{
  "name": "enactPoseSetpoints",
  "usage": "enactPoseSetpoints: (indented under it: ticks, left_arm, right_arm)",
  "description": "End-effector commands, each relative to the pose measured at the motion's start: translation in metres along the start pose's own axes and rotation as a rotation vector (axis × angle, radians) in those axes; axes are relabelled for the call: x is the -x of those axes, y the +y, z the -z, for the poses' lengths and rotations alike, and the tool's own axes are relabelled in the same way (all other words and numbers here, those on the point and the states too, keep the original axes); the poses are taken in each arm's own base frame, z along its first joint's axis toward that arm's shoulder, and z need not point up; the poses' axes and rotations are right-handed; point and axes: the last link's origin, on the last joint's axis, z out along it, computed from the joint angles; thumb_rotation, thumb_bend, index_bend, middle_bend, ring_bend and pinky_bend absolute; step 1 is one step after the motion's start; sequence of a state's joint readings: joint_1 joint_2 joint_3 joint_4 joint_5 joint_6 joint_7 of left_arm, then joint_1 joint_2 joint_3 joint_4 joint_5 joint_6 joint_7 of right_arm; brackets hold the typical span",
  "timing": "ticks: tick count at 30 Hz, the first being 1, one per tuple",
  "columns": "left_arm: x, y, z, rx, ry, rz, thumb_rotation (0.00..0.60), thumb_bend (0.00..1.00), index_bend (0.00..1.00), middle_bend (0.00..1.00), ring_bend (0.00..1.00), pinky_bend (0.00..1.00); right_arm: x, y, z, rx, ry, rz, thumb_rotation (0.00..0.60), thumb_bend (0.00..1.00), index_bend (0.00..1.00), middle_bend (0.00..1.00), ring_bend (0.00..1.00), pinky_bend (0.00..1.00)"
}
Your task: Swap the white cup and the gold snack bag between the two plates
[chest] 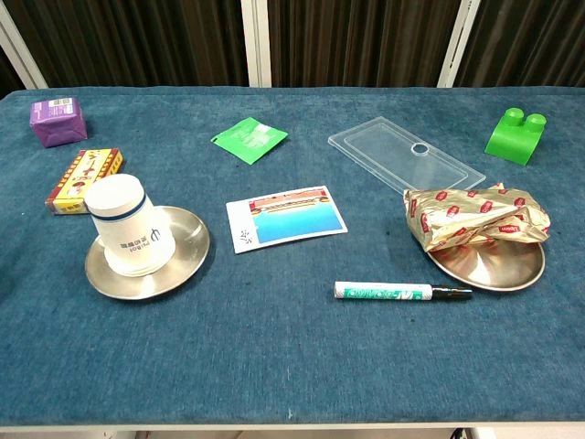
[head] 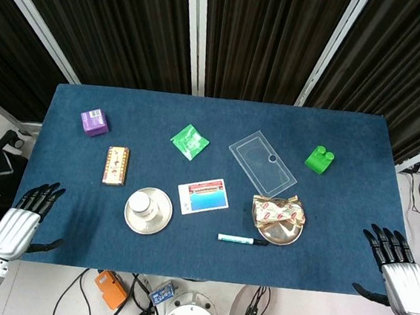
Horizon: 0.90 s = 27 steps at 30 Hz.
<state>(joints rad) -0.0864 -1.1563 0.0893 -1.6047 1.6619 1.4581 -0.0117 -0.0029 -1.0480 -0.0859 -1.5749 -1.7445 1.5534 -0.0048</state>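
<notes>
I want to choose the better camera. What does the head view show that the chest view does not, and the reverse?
Only the head view shows the left hand and right hand, both open at the table's near corners.

Only the chest view shows the white cup from the side, with its blue band and print.

Both show the cup upside down on the left plate, the gold snack bag on the right plate, and the marker.
</notes>
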Motion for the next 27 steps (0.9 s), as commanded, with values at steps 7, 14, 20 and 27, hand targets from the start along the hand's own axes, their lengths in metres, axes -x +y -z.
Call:
enactPoseSetpoints:
  ticks: [7,14,20,27]
  left_arm:
    - [0.006,0.012,-0.012,0.07,0.003,0.038,0.6,0.09,0.01,0.0,0.0,0.1]
    - [0.014,0.06,-0.053,0.266,0.0,0.131,0.6,0.12,0.01,0.04,0.02,0.17]
    - [0.028,0.104,-0.091,0.294,-0.035,0.12,0.6,0.14,0.01,0.04,0.04,0.17]
    - [0.051,0.134,-0.117,0.28,-0.108,0.046,0.6,0.12,0.03,0.07,0.07,0.17]
  right_arm:
    - [0.001,-0.001,-0.002,0.0,-0.003,0.006,0.517,0.14,0.0,0.0,0.0,0.0]
    - [0.002,-0.001,-0.005,0.005,-0.012,0.01,0.516,0.14,0.0,0.0,0.0,0.0]
    - [0.002,0.001,-0.007,0.021,-0.013,0.011,0.516,0.14,0.0,0.0,0.0,0.0]
    - [-0.001,0.006,-0.008,0.034,-0.009,0.001,0.515,0.14,0.0,0.0,0.0,0.0]
